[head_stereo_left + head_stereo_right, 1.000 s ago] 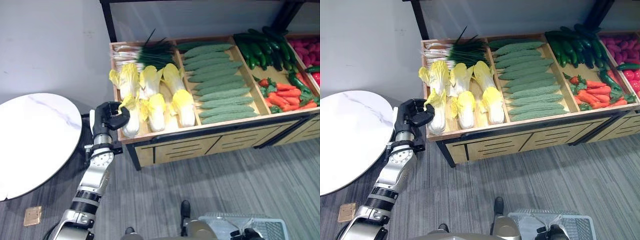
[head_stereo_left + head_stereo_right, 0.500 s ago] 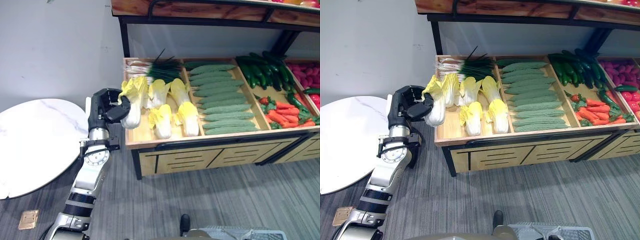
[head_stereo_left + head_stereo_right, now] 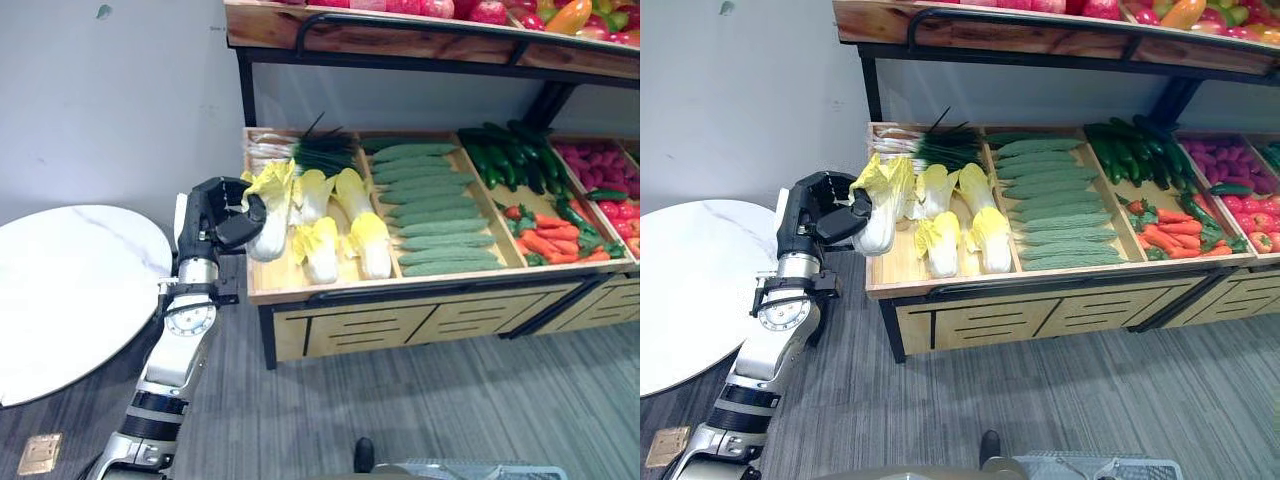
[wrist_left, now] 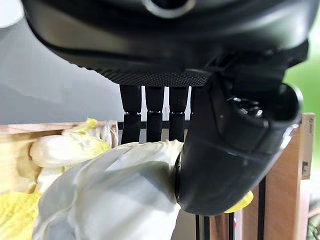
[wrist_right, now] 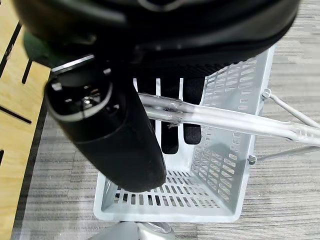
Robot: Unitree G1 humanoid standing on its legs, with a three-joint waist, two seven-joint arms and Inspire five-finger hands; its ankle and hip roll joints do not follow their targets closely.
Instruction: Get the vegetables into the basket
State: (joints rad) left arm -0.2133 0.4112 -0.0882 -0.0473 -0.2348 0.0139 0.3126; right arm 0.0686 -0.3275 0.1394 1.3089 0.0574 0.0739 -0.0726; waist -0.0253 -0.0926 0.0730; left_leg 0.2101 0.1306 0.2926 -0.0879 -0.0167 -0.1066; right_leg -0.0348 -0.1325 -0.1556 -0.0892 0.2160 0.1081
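My left hand [image 3: 214,216] is shut on a white and yellow napa cabbage [image 3: 268,208], held just above the left end of the wooden produce bin [image 3: 300,287]. In the left wrist view the thumb [image 4: 230,150] and the fingers wrap the cabbage's pale stem [image 4: 110,195]. More cabbages [image 3: 345,225] lie in the same compartment. My right hand [image 5: 110,135] is curled round the metal handle [image 5: 225,120] of the grey plastic basket [image 5: 240,75], which hangs low in front of me; its rim [image 3: 1080,467] peeks in at the bottom edge.
The bin also holds green onions [image 3: 300,150], ridged green gourds [image 3: 430,205], dark cucumbers [image 3: 510,150] and carrots with peppers [image 3: 555,235]. A shelf of fruit [image 3: 430,40] overhangs it. A round white table [image 3: 70,290] stands left of my left arm.
The camera has tilted up. My left hand closed on the front-left cabbage and raised it off the bin floor, carrying it up and slightly back.
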